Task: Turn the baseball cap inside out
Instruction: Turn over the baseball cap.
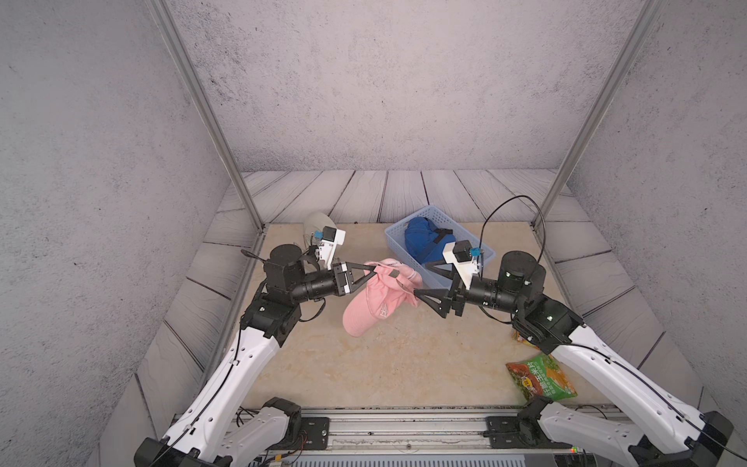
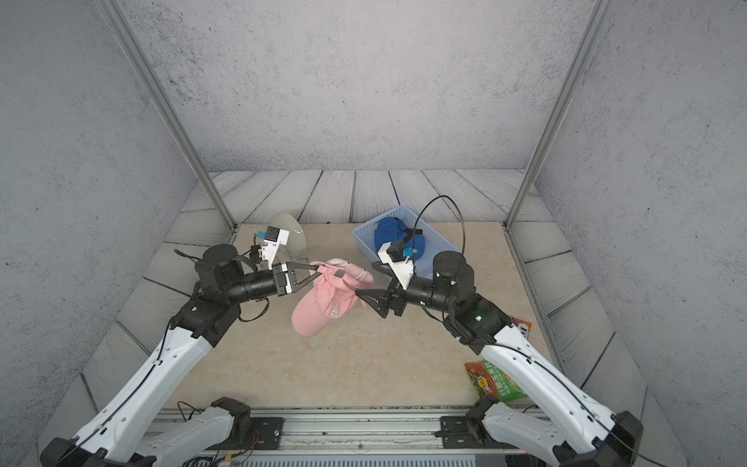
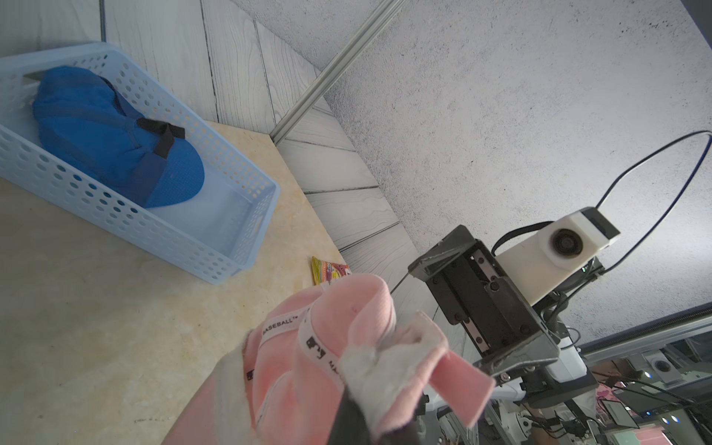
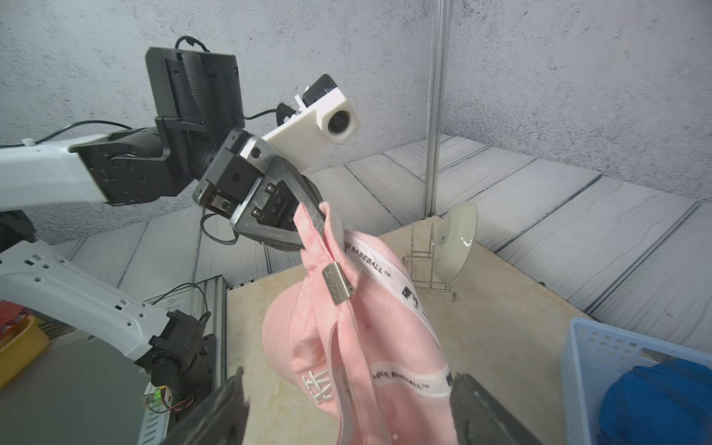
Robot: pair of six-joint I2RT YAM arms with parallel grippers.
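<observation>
Two arms meet over the middle of the table [image 1: 364, 364]; twelve o'clock is taken as the far wall. From nine o'clock, the left gripper [image 1: 378, 271] has its jaws pressed together on the back edge of the pink cap [image 1: 376, 307], close to the metal buckle [image 4: 338, 283]. The cap therefore hangs open, its brim drooping toward seven o'clock; whether the brim touches the table I cannot tell. From three o'clock, the right gripper [image 1: 421, 279] has its jaws spread wide, one on each side of the crown, pinching nothing. This placement probably prepares a fresh hold for pushing the crown through. White seam tape [image 4: 389, 277] already faces outward, which suggests the lining is partly exposed, though the stitched logo also shows. Bystanders: a basket [image 1: 394, 238] holding a blue cap [image 1: 420, 238] at one o'clock, a plate [image 1: 319, 224] on a stand at eleven, and a snack packet [image 1: 539, 380] at four.
</observation>
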